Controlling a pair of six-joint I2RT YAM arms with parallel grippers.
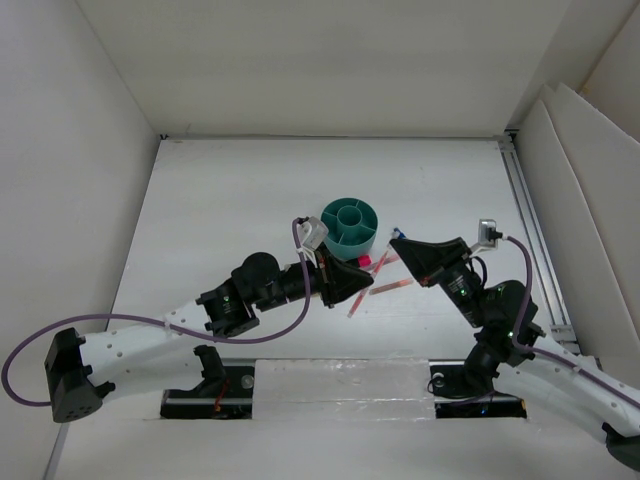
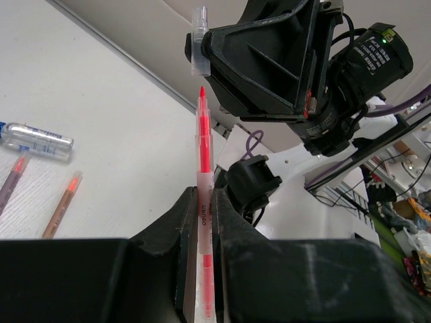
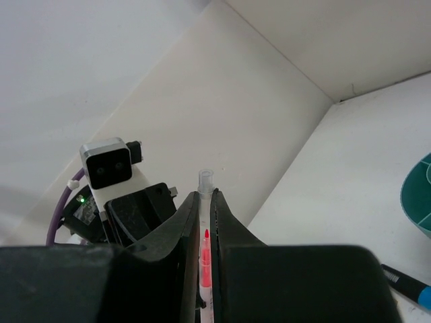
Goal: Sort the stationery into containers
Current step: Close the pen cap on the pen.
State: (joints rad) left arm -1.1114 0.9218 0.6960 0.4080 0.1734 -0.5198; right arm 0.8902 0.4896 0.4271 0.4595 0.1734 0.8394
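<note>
My left gripper (image 2: 204, 196) is shut on a red pen (image 2: 203, 155) with a pale barrel, its bare red tip pointing at my right gripper (image 3: 205, 196). My right gripper is shut on the pen's clear cap (image 3: 205, 182), also seen in the left wrist view (image 2: 199, 44). The tip sits just short of the cap's mouth. In the top view both grippers (image 1: 362, 270) (image 1: 396, 243) meet nose to nose in front of the teal organizer (image 1: 350, 225). Two thin pink-orange pens (image 1: 390, 287) (image 1: 355, 300) lie under them. A small clear bottle (image 2: 37, 140) lies on the table.
White walls close in the table on the left, back and right. The organizer's rim (image 3: 419, 198) shows at the right edge of the right wrist view, with a black marker with a blue end (image 3: 407, 286) below it. Two thin pens (image 2: 64, 205) (image 2: 12, 178) lie near the bottle.
</note>
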